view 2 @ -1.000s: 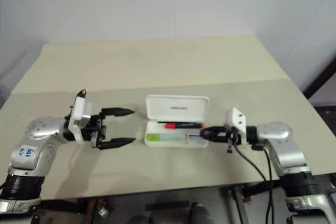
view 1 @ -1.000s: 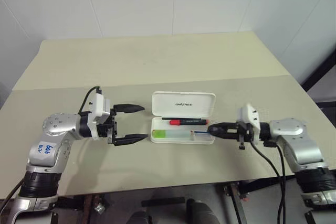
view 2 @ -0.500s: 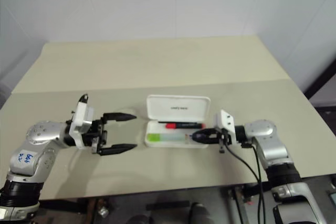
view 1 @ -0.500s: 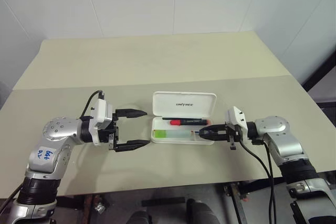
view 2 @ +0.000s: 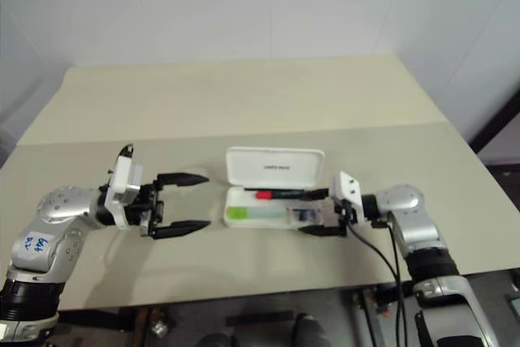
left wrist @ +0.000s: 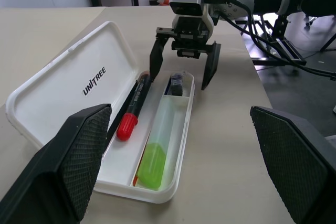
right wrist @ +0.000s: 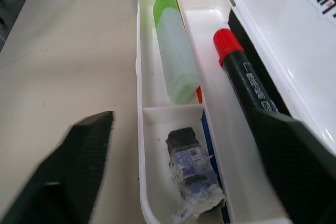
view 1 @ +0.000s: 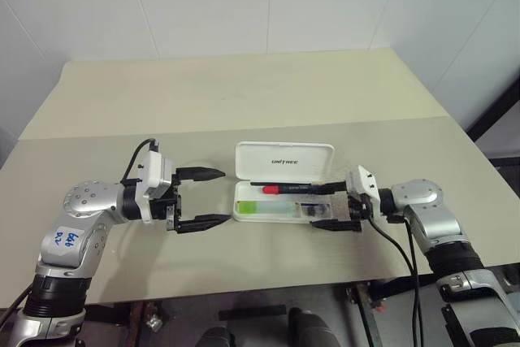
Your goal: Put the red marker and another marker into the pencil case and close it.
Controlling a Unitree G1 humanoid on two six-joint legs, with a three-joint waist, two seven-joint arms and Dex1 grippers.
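Note:
The white pencil case [view 1: 284, 158] lies open in the middle of the table, lid tipped back. In its tray the red marker [view 1: 280, 188] rests along the hinge side. The lime-green highlighter [view 1: 252, 210] lies in the front compartment. My right gripper [view 1: 323, 206] is open, one finger on each side of the case's right end. A small dark wrapped thing [right wrist: 191, 179] sits in the end compartment between them. Left of the case, my left gripper [view 1: 203, 198] stands open, level and empty, a short gap away.
The case sits on a beige table [view 1: 244, 95] with wide bare room behind it and to both sides. The table's front edge runs close below both arms. A black cable [view 1: 406, 249] hangs from the right wrist.
My right gripper, shut at the case's right end before, now stands open around that end. The small dark thing now shows in the end compartment. The left gripper has kept still.

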